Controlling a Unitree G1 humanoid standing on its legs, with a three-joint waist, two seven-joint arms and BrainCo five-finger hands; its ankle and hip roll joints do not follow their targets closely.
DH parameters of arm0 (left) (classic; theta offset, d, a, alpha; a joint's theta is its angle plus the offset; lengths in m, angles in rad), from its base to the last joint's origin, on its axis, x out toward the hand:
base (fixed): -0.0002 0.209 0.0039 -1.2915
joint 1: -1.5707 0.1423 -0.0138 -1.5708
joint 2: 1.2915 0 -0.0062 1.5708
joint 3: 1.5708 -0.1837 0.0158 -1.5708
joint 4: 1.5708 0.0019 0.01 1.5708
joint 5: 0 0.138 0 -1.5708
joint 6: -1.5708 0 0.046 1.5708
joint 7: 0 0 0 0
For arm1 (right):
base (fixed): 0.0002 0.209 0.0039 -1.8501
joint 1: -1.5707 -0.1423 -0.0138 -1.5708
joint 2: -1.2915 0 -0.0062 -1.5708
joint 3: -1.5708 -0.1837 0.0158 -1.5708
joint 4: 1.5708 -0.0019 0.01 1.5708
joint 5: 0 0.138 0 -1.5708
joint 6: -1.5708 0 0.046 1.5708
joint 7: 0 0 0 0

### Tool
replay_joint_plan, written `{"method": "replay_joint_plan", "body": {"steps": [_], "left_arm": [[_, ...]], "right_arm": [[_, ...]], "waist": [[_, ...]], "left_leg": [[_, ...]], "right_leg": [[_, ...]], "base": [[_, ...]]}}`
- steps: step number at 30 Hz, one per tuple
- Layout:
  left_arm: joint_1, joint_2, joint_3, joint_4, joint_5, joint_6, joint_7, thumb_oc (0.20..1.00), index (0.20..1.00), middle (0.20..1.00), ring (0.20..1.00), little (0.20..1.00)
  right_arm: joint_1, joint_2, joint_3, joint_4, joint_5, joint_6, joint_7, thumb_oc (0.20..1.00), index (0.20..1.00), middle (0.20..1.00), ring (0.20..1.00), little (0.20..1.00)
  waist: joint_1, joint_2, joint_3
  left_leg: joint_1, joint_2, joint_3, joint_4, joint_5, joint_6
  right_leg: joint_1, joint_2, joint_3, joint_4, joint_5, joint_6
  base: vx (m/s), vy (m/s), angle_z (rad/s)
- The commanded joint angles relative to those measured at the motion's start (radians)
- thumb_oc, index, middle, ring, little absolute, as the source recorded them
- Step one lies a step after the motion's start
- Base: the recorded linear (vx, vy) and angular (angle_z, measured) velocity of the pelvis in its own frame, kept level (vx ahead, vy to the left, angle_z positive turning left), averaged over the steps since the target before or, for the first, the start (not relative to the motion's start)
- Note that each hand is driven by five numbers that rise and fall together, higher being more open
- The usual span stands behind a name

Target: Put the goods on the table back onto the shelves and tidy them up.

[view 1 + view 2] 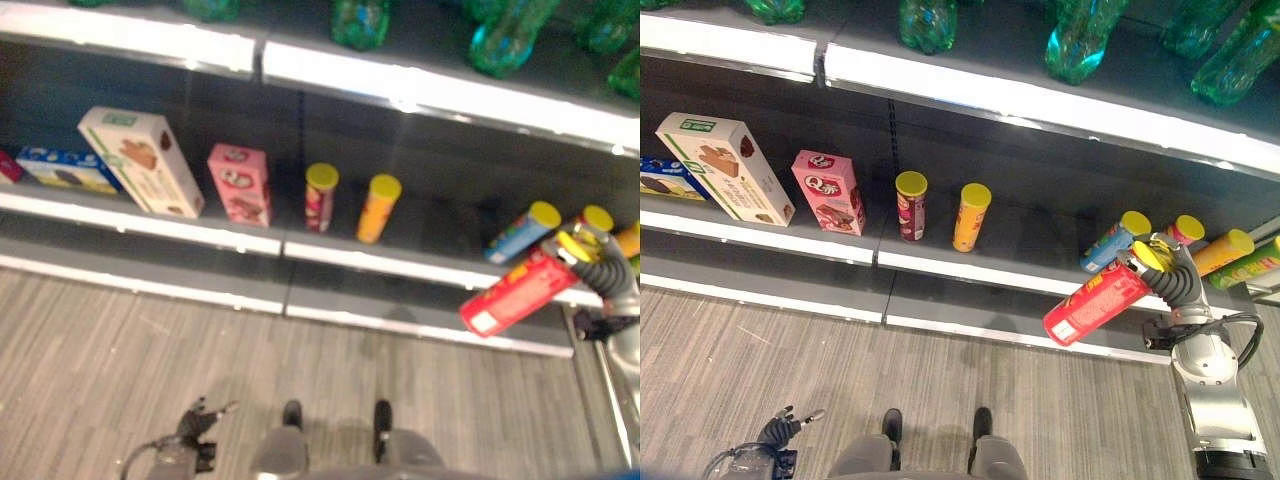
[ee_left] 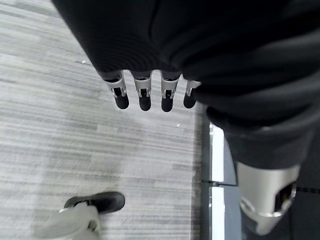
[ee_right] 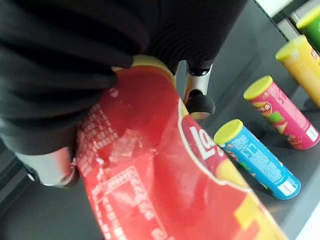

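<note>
Seven chip cans [image 1: 1097, 300], four boxes [image 1: 726, 167], several green bottles [image 1: 1076, 38].

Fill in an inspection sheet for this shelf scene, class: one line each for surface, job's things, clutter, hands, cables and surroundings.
Surface: grey shelf board with a white front edge.
Job's things: red can held tilted in front of the shelf; blue can, pink can and further cans standing at the right end; dark red can and orange can upright mid-shelf.
Clutter: pink box, white box, blue box and red box on the shelf's left part.
Hands: right hand curled round the red can; left hand low, fingers straight, holding nothing.
Cables: one looped by each wrist.
Surroundings: green bottles on the shelf above; grey striped floor.
</note>
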Motion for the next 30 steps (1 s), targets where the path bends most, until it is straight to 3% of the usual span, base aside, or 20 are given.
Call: {"method": "replay_joint_plan", "body": {"steps": [1, 2, 3, 4, 7, 10, 13, 19, 30], "left_arm": [[0.002, 0.043, 0.003, 0.006, 0.015, -0.011, 0.005, 1.0, 1.0, 1.0, 1.0, 1.0], [0.002, 0.042, 0.003, 0.007, 0.015, -0.011, 0.005, 1.0, 1.0, 1.0, 1.0, 1.0], [-0.007, 0.042, -0.01, 0.025, 0.024, -0.013, 0.008, 1.0, 1.0, 1.0, 1.0, 1.0], [-0.011, 0.043, -0.013, 0.032, 0.03, -0.013, 0.01, 1.0, 1.0, 1.0, 1.0, 1.0], [-0.017, 0.039, -0.027, 0.044, 0.044, -0.012, 0.018, 1.0, 1.0, 1.0, 1.0, 1.0], [-0.018, 0.032, -0.04, 0.028, 0.041, -0.018, 0.014, 1.0, 1.0, 1.0, 1.0, 1.0], [-0.018, 0.026, -0.048, 0.023, 0.043, -0.017, 0.013, 1.0, 1.0, 1.0, 1.0, 1.0], [-0.003, -0.004, -0.096, -0.011, 0.063, -0.034, 0.021, 1.0, 1.0, 1.0, 1.0, 1.0], [-0.008, -0.028, -0.167, -0.016, 0.062, -0.06, 0.038, 1.0, 1.0, 1.0, 1.0, 1.0]], "right_arm": [[-0.072, -0.075, -0.039, -0.016, -0.03, -0.03, -0.02, 0.2, 0.2, 0.2, 0.2, 0.2], [-0.073, -0.076, -0.038, -0.014, -0.03, -0.031, -0.021, 0.2, 0.2, 0.2, 0.2, 0.2], [-0.085, -0.1, -0.03, -0.002, -0.049, -0.026, -0.025, 0.2, 0.2, 0.2, 0.2, 0.2], [-0.085, -0.111, -0.028, 0.004, -0.063, -0.02, -0.026, 0.2, 0.2, 0.2, 0.2, 0.2], [-0.079, -0.131, -0.02, 0.015, -0.085, -0.015, -0.032, 0.2, 0.2, 0.2, 0.2, 0.2], [-0.05, -0.133, -0.041, 0.017, -0.142, -0.007, -0.045, 0.2, 0.2, 0.2, 0.2, 0.2], [-0.037, -0.141, -0.051, 0.015, -0.205, -0.002, -0.056, 0.2, 0.2, 0.2, 0.2, 0.2], [-0.042, -0.184, -0.067, 0.024, -0.382, -0.009, -0.125, 0.2, 0.2, 0.2, 0.2, 0.2], [-0.238, -0.262, 0.035, 0.123, -0.504, 0.006, -0.245, 0.2, 0.2, 0.2, 0.2, 0.2]], "waist": [[0.02, 0.043, -0.016], [0.017, 0.046, -0.014], [0.008, 0.047, -0.01], [0.001, 0.05, -0.005], [-0.022, 0.059, 0.009], [-0.022, 0.041, 0.007], [-0.025, 0.044, -0.004], [-0.019, 0.09, 0.001], [-0.004, 0.192, 0.066]], "left_leg": [[0.013, -0.032, -0.123, -0.11, -0.029, -0.06], [0.016, -0.03, -0.127, -0.11, -0.031, -0.06], [0.022, -0.037, -0.155, -0.11, -0.041, -0.065], [0.03, -0.041, -0.174, -0.11, -0.047, -0.066], [0.058, -0.058, -0.241, -0.11, -0.062, -0.069], [0.074, -0.08, -0.283, -0.11, -0.077, -0.076], [0.066, -0.073, -0.302, -0.11, -0.078, -0.085], [0.009, -0.048, -0.337, -0.11, -0.061, -0.106], [-0.046, -0.061, -0.311, -0.107, -0.042, -0.103]], "right_leg": [[0.036, 0.021, 0.017, -0.027, -0.145, 0.014], [0.047, 0.022, 0.012, -0.039, -0.142, 0.014], [-0.002, 0.004, 0.061, -0.17, -0.105, 0.023], [-0.013, -0.003, 0.094, -0.223, -0.076, 0.03], [-0.056, 0.002, 0.205, -0.291, -0.006, 0.051], [-0.007, -0.034, 0.168, -0.313, 0.017, 0.053], [0.012, -0.041, 0.126, -0.331, 0.024, 0.055], [0.031, -0.039, 0.052, -0.347, -0.013, 0.043], [-0.032, -0.056, 0.063, -0.326, -0.027, 0.036]], "base": [[0.19, -0.03, 0.19], [0.18, -0.066, 0.27], [0.19, -0.065, 0.31], [0.23, -0.081, 0.31], [0.17, -0.031, 0.57], [0.14, -0.091, 1.16], [0.09, -0.169, 0.77], [0.03, -0.119, 0.28], [-0.03, 0.018, 0.01]]}}
